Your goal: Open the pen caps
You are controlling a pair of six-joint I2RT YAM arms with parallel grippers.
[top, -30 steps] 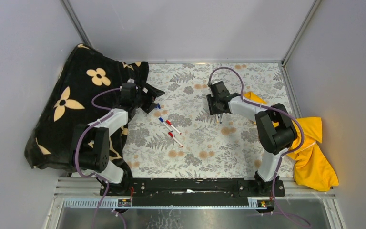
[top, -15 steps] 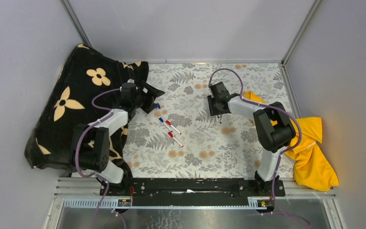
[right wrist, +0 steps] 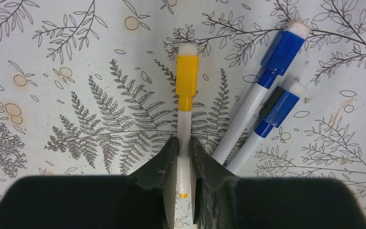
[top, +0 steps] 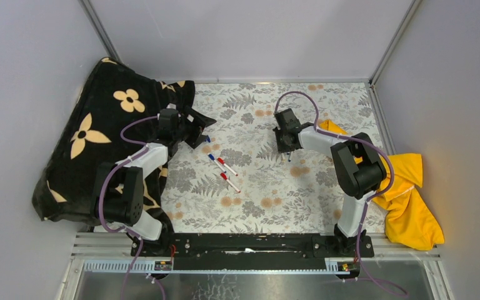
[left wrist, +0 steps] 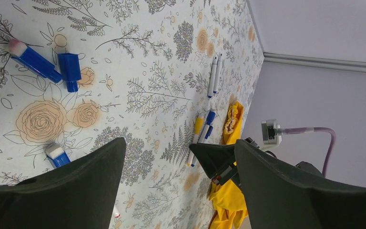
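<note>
Pens (top: 223,169) lie loose on the counter (top: 256,200) in the top view, three of them near the left end effector (top: 195,134), which hovers at the edge of a black cloth (top: 94,137). The right end effector (top: 285,149) is low over the counter, well apart from those three. Its grip cannot be read from here.

Left wrist view: the left end effector (left wrist: 157,148) gapes wide and holds nothing. Two blue caps (left wrist: 69,71) lie just beside each other on the counter, with no barrel showing in either.

Right wrist view: the right end effector (right wrist: 183,148) is pinched narrow on the white barrel of the yellow pen (right wrist: 185,126), one of its fingers (right wrist: 164,162) on each side. The yellow cap (right wrist: 188,81) sits on the pen, clear of the grip. Holding the barrel likely leaves that cap free for the other arm to pull. Two blue pens (right wrist: 248,119), capped, lie just beside it.
</note>
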